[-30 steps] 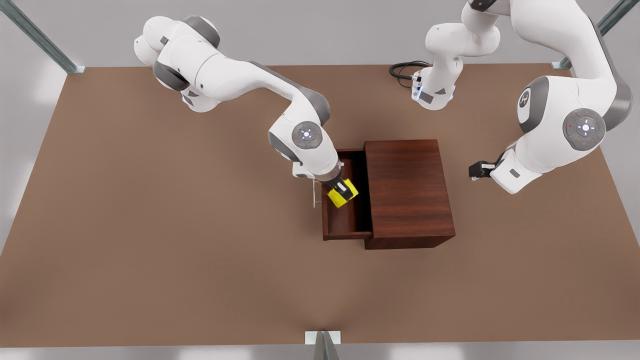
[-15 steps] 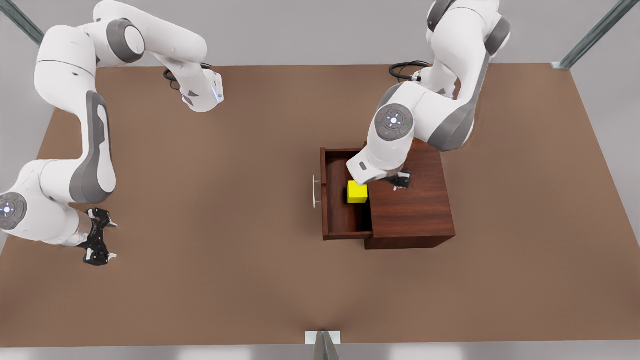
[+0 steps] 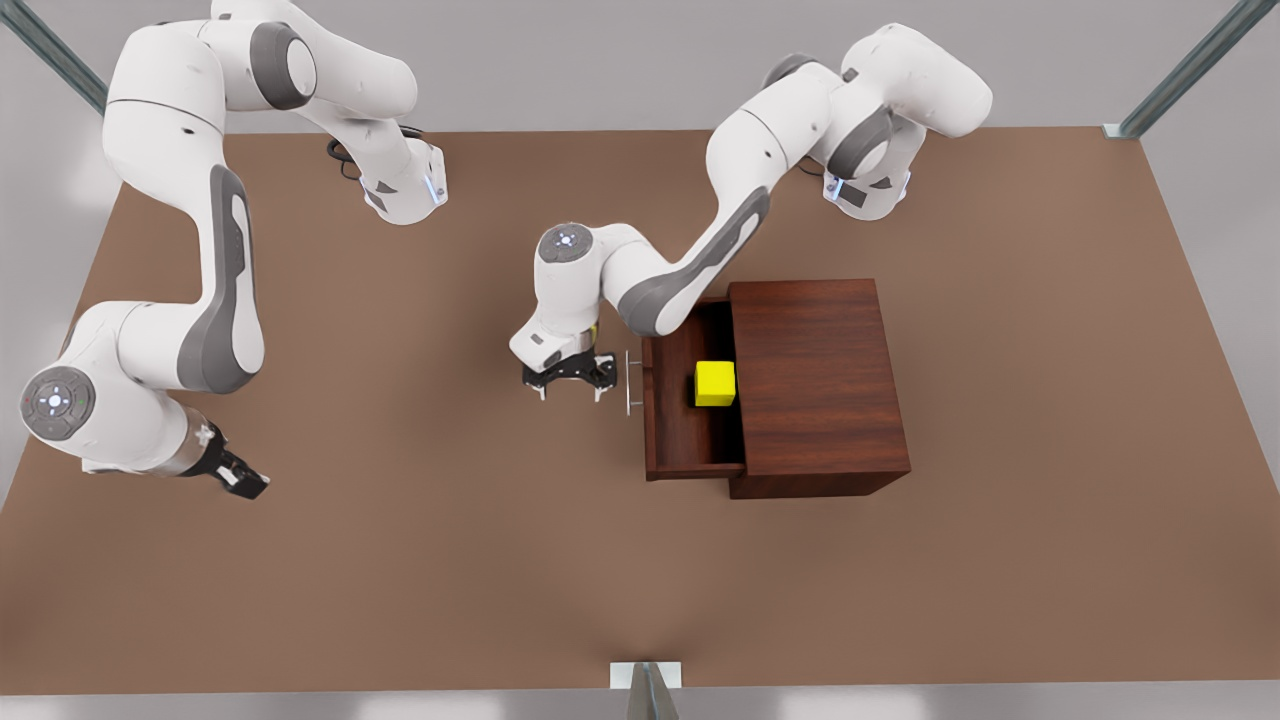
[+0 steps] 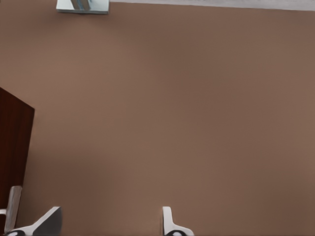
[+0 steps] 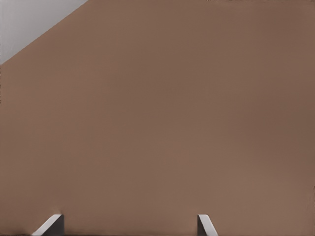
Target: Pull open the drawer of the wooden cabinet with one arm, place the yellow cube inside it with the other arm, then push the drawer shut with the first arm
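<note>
The wooden cabinet [image 3: 815, 380] stands right of centre in the front view, and its drawer [image 3: 690, 440] is pulled out toward the front view's left. Inside the drawer the yellow cube [image 3: 715, 383] rests free, close to the cabinet's front. My left gripper [image 3: 570, 388] hangs open just outside the silver handle [image 3: 628, 382], not touching it. The left wrist view has the left gripper [image 4: 108, 223] beside the handle [image 4: 12, 206] and the dark drawer front [image 4: 12, 147]. My right gripper [image 3: 243, 482] waits open far to the front view's left, and the right gripper [image 5: 128, 223] is over bare table.
Both arm bases stand at the table's back edge, with a black cable [image 3: 345, 160] by the one on the front view's left. A metal bracket [image 3: 645, 675] sits at the middle of the front edge. Bare brown table [image 3: 450, 560] surrounds the cabinet.
The cube was let go and now lies in the drawer. My right arm withdrew to the front view's left. My left arm swung over the cabinet and came down in front of the handle.
</note>
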`<action>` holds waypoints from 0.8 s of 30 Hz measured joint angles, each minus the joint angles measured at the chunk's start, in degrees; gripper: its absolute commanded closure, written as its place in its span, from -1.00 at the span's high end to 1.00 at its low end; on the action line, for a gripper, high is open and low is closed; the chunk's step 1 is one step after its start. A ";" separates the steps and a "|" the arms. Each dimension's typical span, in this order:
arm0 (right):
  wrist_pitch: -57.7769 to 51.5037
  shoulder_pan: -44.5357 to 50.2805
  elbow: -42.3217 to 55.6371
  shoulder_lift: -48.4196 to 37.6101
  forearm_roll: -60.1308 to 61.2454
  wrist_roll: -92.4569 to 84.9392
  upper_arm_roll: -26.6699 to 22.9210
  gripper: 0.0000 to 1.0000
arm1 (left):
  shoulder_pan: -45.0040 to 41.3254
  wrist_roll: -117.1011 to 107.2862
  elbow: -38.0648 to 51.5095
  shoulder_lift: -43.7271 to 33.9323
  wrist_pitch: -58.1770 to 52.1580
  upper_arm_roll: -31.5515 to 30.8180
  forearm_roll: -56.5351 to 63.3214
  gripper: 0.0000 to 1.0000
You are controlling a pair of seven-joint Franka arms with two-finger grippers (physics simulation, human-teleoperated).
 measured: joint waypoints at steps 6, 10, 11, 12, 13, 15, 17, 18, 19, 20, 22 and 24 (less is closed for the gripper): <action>-0.11 0.00 0.00 0.18 0.07 -8.62 0.00 1.00 | -0.03 -8.23 -2.05 0.87 0.98 0.05 1.00 1.00; -0.14 0.04 0.00 0.46 0.07 -12.94 0.00 1.00 | 0.09 -11.02 -2.39 0.80 -1.10 0.05 1.86 1.00; -0.15 0.04 0.00 0.50 0.08 -13.88 0.00 1.00 | 0.15 -11.53 -2.41 0.80 -1.68 0.06 1.96 1.00; -0.15 0.04 0.00 0.53 0.08 -14.76 0.02 1.00 | 0.30 -12.00 -2.74 0.78 -2.17 0.08 2.05 1.00; -0.16 0.05 0.00 0.54 0.08 -15.60 0.02 1.00 | 0.53 -12.34 -3.33 0.75 -2.61 0.09 2.10 1.00; -0.16 0.05 0.00 0.58 0.11 -17.14 0.01 1.00 | 0.81 -12.87 -4.34 0.68 -3.27 0.17 2.19 1.00; -0.16 0.02 0.00 0.56 0.13 -18.52 0.00 1.00 | 1.05 -13.21 -5.13 0.58 -3.82 0.58 2.22 1.00; -0.17 0.03 0.00 0.58 0.13 -19.15 0.00 1.00 | 1.31 -13.26 -5.24 0.46 -4.31 0.68 2.24 1.00; -0.17 0.04 0.00 0.60 0.11 -19.75 0.00 1.00 | 1.59 -13.22 -5.29 0.29 -4.77 0.79 2.24 1.00; -0.17 0.06 0.00 0.61 0.10 -20.31 0.03 1.00 | 1.74 -13.17 -5.31 0.18 -5.17 1.08 2.23 1.00; -0.17 0.08 0.00 0.62 0.09 -21.35 0.07 1.00 | 2.22 -12.92 -5.33 -0.33 -6.42 1.49 2.17 1.00; -0.17 0.09 0.00 0.62 0.08 -22.27 0.08 1.00 | 3.45 -12.38 -5.36 -0.76 -7.72 1.68 2.00 1.00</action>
